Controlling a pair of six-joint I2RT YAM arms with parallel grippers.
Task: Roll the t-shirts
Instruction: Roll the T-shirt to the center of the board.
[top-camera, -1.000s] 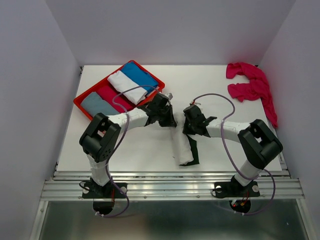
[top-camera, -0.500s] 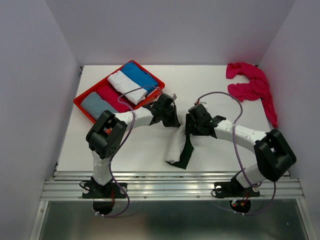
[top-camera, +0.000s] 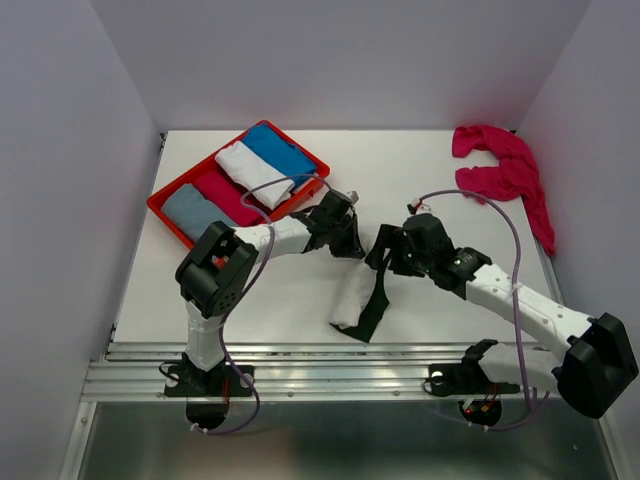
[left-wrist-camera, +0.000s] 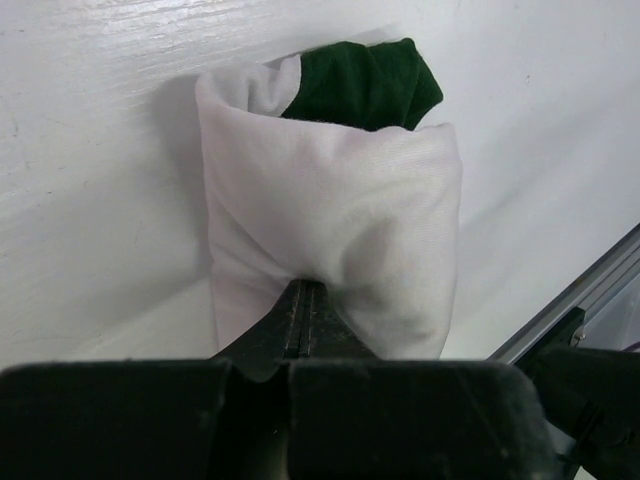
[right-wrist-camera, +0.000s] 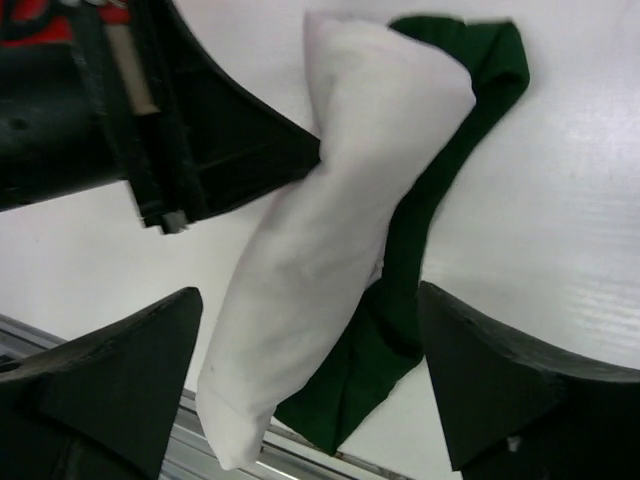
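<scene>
A rolled cream-white t-shirt (top-camera: 352, 298) with a dark green sleeve (top-camera: 376, 308) trailing beside it lies on the table near the front edge. My left gripper (top-camera: 350, 246) is shut on the roll's far end, and the cloth (left-wrist-camera: 340, 220) puckers at the closed jaw tips (left-wrist-camera: 303, 292). My right gripper (top-camera: 384, 255) hovers open just right of that end. Its fingers (right-wrist-camera: 120, 380) stand wide apart above the roll (right-wrist-camera: 320, 260) and the green sleeve (right-wrist-camera: 400, 330), holding nothing. A magenta-pink t-shirt lies crumpled at the back right.
A red tray (top-camera: 160, 208) at the back left holds rolled blue, white, pink and grey cloths. The metal rail (top-camera: 340, 362) runs along the table's near edge, close to the roll's near end. White walls close in on both sides.
My right gripper opened, let go of the roll and drew back to the right. The roll's near end swung left. The left gripper stayed shut on the far end.
</scene>
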